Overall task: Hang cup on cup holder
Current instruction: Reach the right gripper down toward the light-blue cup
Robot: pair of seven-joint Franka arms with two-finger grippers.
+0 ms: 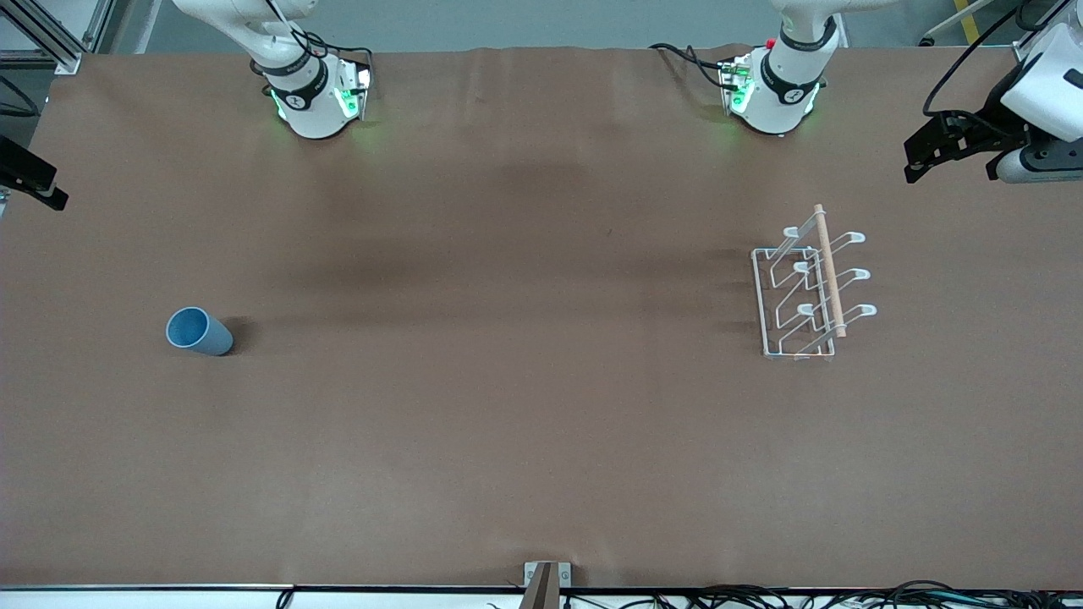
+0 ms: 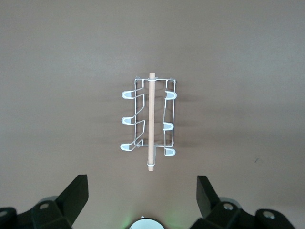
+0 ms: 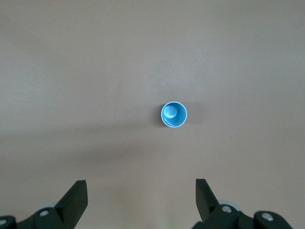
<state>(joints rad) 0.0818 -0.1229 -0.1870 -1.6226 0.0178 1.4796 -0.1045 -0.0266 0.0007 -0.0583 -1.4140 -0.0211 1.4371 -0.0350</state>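
Matt blue plastic cup [image 1: 199, 331]; white-coated wire cup holder [image 1: 808, 292] with a wooden rod [image 1: 829, 269].

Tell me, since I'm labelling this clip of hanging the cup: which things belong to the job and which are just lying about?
Part of the job:
- light blue cup, upright on the table toward the right arm's end
- white wire cup holder, toward the left arm's end
- left gripper, open above the holder
- right gripper, open above the cup

Just lying about:
- brown table cover
- cables along the nearest edge
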